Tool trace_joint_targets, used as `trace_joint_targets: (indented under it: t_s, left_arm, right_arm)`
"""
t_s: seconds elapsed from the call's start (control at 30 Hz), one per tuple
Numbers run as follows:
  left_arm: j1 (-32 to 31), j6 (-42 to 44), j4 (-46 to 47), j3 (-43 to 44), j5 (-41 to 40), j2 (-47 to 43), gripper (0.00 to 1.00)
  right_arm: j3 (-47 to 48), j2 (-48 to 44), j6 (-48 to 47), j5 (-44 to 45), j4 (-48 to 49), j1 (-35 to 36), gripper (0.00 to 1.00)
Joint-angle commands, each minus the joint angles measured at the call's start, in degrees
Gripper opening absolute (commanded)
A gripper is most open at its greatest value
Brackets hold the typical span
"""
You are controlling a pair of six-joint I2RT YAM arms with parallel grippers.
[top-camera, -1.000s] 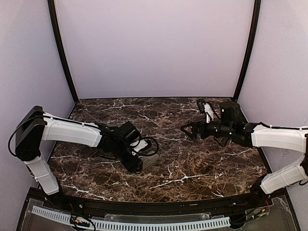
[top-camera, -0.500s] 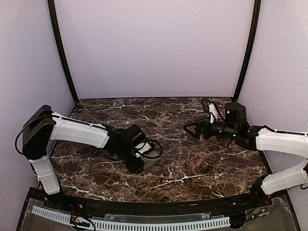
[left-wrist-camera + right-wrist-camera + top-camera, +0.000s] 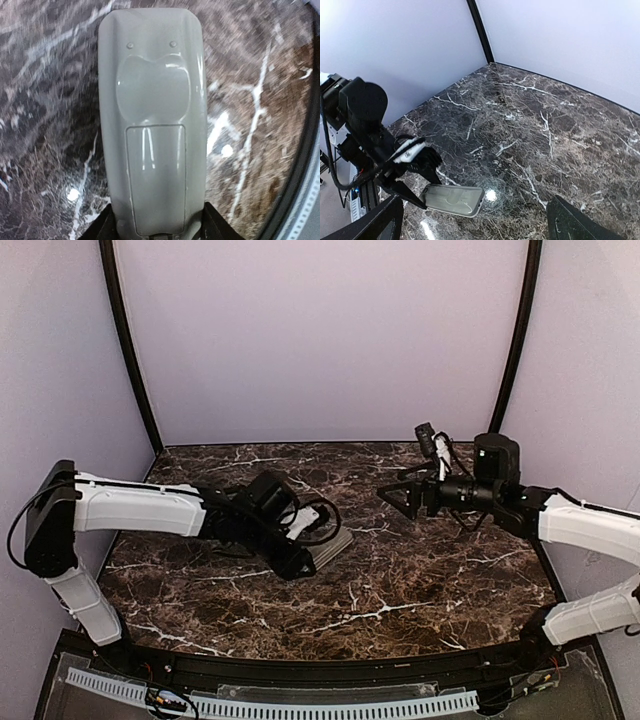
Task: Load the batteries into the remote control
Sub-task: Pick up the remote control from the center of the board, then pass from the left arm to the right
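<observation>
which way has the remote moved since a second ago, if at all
Yes. The remote control, in the left gripper, has moved away from the near-edge rail toward the back wall, slightly right.

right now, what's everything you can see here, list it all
remote control: one, grey back up, left-middle of scene, end in left gripper
batteries: none in view
table: one, dark brown marble, white veins, beneath everything
walls: pale lilac, back and both sides
posts: two, black, back corners
left gripper: one, black, shut on remote control's end
right gripper: one, black, open, empty, above table's right side
</observation>
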Motion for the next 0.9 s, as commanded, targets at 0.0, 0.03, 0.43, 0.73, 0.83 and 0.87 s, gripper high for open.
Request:
trace_joint_targets:
  t_s: [0.0, 0.03, 0.43, 0.73, 0.83, 0.87]
  left_arm:
    - [2.79, -2.03, 12.59, 0.43, 10.72, -11.22, 0.25]
    - [3.77, -2.36, 14.21, -0.47, 14.10, -12.29, 0.25]
    - [4.87, -6.04, 37.22, -3.42, 28.11, -22.51, 0.25]
    - [4.69, -10.34, 47.62, -7.58, 31.30, -24.36, 0.24]
    - [4.65, -11.45, 49.14, -7.91, 31.51, -24.08, 0.24]
    - [4.65, -11.64, 49.45, -8.02, 31.65, -23.75, 0.24]
  right_arm:
    - [2.67, -3.96, -3.73, -5.90, 1.12, -1.07, 0.99]
    - [3.21, -4.75, -3.92, -6.82, 1.67, -1.22, 0.99]
    - [9.02, 1.21, 9.92, -31.60, 21.27, -1.55, 0.99]
    - [12.94, 9.48, 22.57, -38.43, 39.06, 1.78, 0.99]
    - [15.18, 10.83, 19.75, -37.73, 36.26, 3.79, 0.99]
    - [15.78, 11.30, 19.30, -37.23, 35.88, 4.34, 0.99]
